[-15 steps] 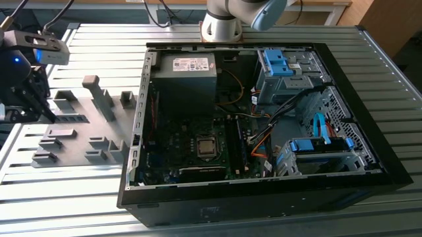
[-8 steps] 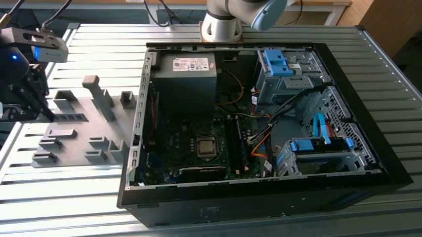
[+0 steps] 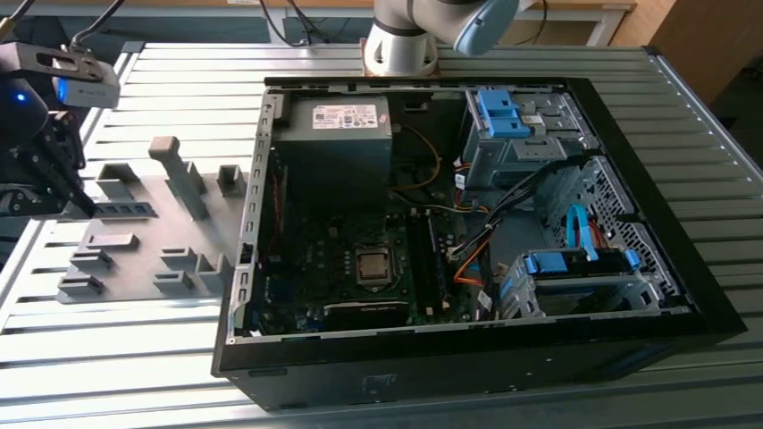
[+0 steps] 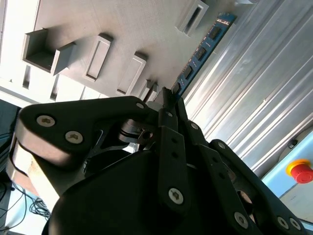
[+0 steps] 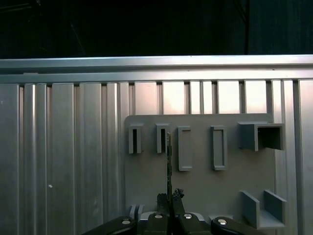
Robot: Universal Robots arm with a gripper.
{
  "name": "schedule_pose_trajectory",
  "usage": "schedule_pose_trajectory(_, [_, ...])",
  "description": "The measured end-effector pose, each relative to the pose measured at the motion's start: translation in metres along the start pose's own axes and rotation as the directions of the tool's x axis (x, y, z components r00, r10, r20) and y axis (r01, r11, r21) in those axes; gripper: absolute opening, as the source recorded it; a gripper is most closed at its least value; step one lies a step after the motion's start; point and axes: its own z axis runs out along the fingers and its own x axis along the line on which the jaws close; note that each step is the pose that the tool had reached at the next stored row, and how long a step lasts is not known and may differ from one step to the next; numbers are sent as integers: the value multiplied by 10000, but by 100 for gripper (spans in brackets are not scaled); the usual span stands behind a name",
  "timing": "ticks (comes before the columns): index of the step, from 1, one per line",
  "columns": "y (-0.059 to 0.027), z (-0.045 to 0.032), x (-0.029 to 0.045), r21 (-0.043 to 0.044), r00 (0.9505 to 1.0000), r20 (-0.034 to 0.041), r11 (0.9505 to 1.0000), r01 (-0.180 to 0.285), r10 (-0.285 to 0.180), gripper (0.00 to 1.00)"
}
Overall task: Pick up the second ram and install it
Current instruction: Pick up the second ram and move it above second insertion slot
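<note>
Gripper apparently clamped on near end of second ram; strip runs out from fingertips along grey holder tray

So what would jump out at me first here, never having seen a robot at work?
The open computer case, its boards and cables bare, takes up most of the exterior view. At that view's left, the black gripper hangs over a grey holder tray. In the second wrist view it pinches one end of the second ram, a thin blue-green strip with small chips.
</note>
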Motion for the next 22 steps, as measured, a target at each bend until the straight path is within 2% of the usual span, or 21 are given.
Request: schedule_pose_trajectory(22, [2,-189,-3,-1,10000,-1,10000,0,0,14])
